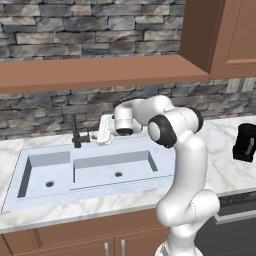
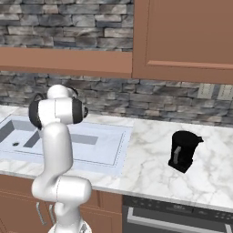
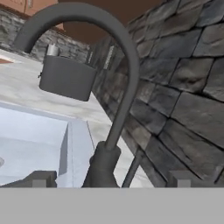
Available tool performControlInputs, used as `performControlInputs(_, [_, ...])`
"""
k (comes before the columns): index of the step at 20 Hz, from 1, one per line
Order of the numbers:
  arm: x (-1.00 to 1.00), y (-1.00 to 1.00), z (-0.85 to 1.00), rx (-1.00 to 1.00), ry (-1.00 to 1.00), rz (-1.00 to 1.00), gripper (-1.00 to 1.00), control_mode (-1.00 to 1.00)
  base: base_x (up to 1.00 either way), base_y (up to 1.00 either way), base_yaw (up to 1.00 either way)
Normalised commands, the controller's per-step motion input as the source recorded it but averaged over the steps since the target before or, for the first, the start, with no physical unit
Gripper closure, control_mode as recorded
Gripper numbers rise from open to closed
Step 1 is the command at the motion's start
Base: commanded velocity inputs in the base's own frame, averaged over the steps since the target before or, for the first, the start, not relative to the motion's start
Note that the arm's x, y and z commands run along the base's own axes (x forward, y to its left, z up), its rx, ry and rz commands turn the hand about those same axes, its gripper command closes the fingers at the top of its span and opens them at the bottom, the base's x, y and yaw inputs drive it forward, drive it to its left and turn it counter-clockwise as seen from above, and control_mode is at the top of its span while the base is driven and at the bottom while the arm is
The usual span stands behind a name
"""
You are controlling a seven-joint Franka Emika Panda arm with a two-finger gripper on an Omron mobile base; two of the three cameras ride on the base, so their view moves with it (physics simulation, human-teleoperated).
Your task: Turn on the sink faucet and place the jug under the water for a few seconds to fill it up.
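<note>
The gripper (image 3: 109, 181) is wide open, holding nothing — the tap (image 3: 114, 92) stands just ahead of its jaws. Hard, thin metal — push its little side lever (image 3: 131, 168).

Ahead of me runs a backsplash wall (image 1: 60, 30) of rough grey stacked stone. A brown wooden shelf (image 1: 100, 72) juts from it, with brown upper cabinets (image 2: 182, 36) to the right. The surface (image 2: 154, 150) is white, grey-veined marble over brown lower cabinets (image 1: 90, 235); a dark oven front (image 2: 173, 218) sits below.
</note>
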Motion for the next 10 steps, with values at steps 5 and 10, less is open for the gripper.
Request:
performControlInputs(5, [0.28,0.20,-0.24,0.00,0.00,0.08,-1.00,-1.00,0.00,0.00,0.00])
performControlInputs(10, [0.41,0.14,-0.27,0.00,0.00,0.07,-1.00,-1.00,0.00,0.00,0.00])
